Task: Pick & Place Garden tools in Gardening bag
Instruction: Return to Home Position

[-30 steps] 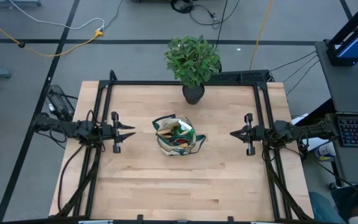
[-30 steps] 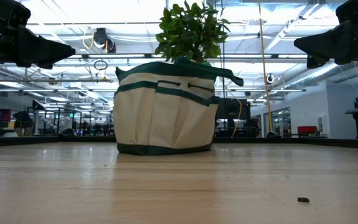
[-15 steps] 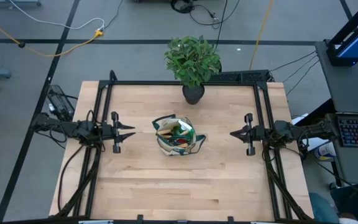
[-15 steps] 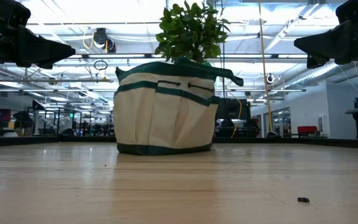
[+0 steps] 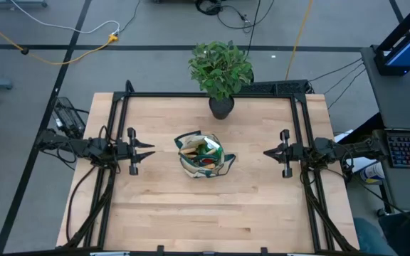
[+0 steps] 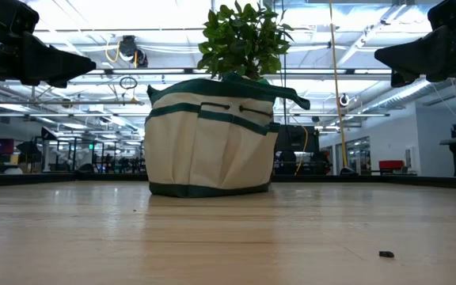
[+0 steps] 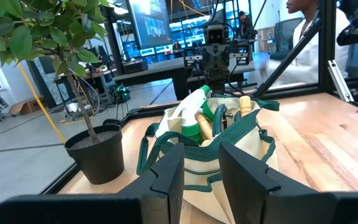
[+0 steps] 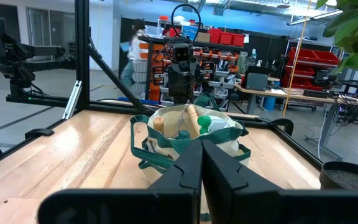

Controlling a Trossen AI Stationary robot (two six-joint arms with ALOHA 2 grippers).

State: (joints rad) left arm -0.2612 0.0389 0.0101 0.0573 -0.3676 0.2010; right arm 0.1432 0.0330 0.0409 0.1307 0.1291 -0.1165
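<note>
Because the gardening bag [image 5: 201, 155] is soft beige canvas with green trim, it probably handles as a light, floppy thing whose walls fold under a pinch. The loaded tools likely add weight low down, which would help it stand. It sits upright near the middle of the surface [image 5: 191, 220], between the two arms and well apart from both. The potted plant [image 5: 221, 71] stands behind it at the far edge. If the bag had to be shifted, the loose strap handles [image 7: 146, 149] drooping over its side look like the fair place to take hold. The stiffer trimmed rim would do as well, though a one-sided pull could tip it. Its mouth is open and full. A green spray bottle [image 7: 194, 124] leans against the rim, and wooden handles [image 7: 245, 104] poke up beside it. From above there is a patch of red that may be the gloves, though it is too small to be sure. No garden tool lies loose on the surface, so the packing looks done. The left pincer [image 5: 148, 150] hovers above the left side of the surface, pointing at the bag, with its fingers a narrow gap apart and nothing between them. The right pincer [image 5: 266, 152] mirrors it on the right side, its fingers pressed together and empty. Both seem parked, so any next move should need little care beyond keeping clear of the straps.
</note>
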